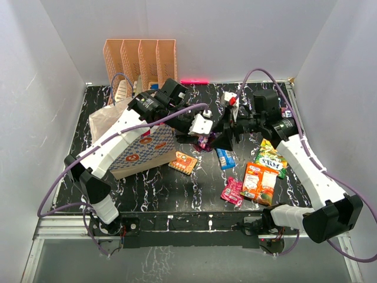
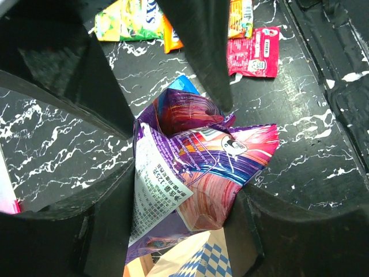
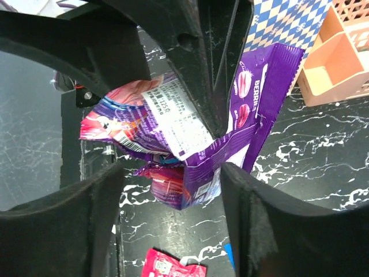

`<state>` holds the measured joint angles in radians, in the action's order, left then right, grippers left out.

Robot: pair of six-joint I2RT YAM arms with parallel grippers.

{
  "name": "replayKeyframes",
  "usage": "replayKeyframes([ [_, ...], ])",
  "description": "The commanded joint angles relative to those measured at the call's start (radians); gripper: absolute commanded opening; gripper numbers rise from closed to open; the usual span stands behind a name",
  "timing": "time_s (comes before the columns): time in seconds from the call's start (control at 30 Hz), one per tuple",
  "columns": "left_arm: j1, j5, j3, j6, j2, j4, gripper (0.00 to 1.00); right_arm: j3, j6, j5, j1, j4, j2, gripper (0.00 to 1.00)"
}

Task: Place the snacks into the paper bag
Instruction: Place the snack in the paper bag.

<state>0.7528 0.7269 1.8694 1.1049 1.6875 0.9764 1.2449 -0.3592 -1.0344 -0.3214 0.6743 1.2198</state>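
- Purple packet [image 2: 190, 161]: a crumpled foil snack with pink and white print, over the middle of the bench [image 1: 177, 197], just off the right end of the paper bag [image 1: 144, 147]. It sits where the two claws meet.
- Left gripper [image 2: 184, 187]: reaches in from the near-left corner. It is clenched on the purple packet, whose sides meet both fingers [image 2: 98, 231].
- Right gripper [image 3: 173, 173]: reaches in from the right edge. Its jaws stand released around the same packet, with bare bench showing between the packet and one finger [image 3: 63, 231].
- Paper bag: white and tan with blue checks and donut prints, on the left half of the bench. Its mouth cannot be made out.
- Small orange packet [image 1: 184, 162]: flat on the bench, just beside the bag's near-right corner.
- Blue packet [image 1: 225, 158]: near the bench centre, beside the right claw.
- Pink packet [image 1: 232, 191] and orange packet [image 1: 259, 181]: side by side toward the near edge, right of centre.
- Green-yellow packet [image 1: 271, 157]: toward the right edge, touching the orange packet's far end.
- Peach file rack [image 1: 141, 59]: upright at the back edge, toward the back-left corner, behind the bag.
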Motion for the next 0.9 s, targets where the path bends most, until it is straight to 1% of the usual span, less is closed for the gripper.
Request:
replayKeyframes([
  [0.0,-0.003,-0.013,0.022,0.01,-0.048,-0.01,0.1,-0.018,0.003,-0.025,0.029,-0.045,-0.047,0.77],
  [0.07,-0.003,-0.047,0.04,-0.023,-0.05,-0.034,0.05,-0.026,0.005,0.0,0.047,-0.048,-0.063,0.83],
  [0.13,-0.003,-0.096,0.06,-0.089,-0.052,-0.085,0.03,-0.034,0.014,0.026,0.072,-0.056,-0.079,0.86],
  [0.3,-0.004,-0.287,0.101,-0.285,-0.069,-0.238,0.01,-0.037,0.035,0.057,0.13,-0.069,-0.11,0.88],
  [0.43,-0.006,-0.412,0.139,-0.403,-0.089,-0.3,0.0,-0.033,0.039,0.073,0.161,-0.067,-0.128,0.88],
  [0.6,-0.019,-0.485,0.184,-0.451,-0.126,-0.268,0.0,-0.042,0.04,0.124,0.176,-0.076,-0.137,0.89],
  [0.67,-0.043,-0.502,0.206,-0.468,-0.145,-0.252,0.0,-0.046,0.04,0.128,0.179,-0.079,-0.136,0.89],
  [0.77,-0.076,-0.526,0.244,-0.467,-0.18,-0.194,0.09,-0.049,0.044,0.133,0.184,-0.084,-0.133,0.89],
  [0.87,-0.125,-0.559,0.267,-0.442,-0.224,-0.133,0.09,-0.047,0.047,0.137,0.188,-0.089,-0.125,0.89],
])
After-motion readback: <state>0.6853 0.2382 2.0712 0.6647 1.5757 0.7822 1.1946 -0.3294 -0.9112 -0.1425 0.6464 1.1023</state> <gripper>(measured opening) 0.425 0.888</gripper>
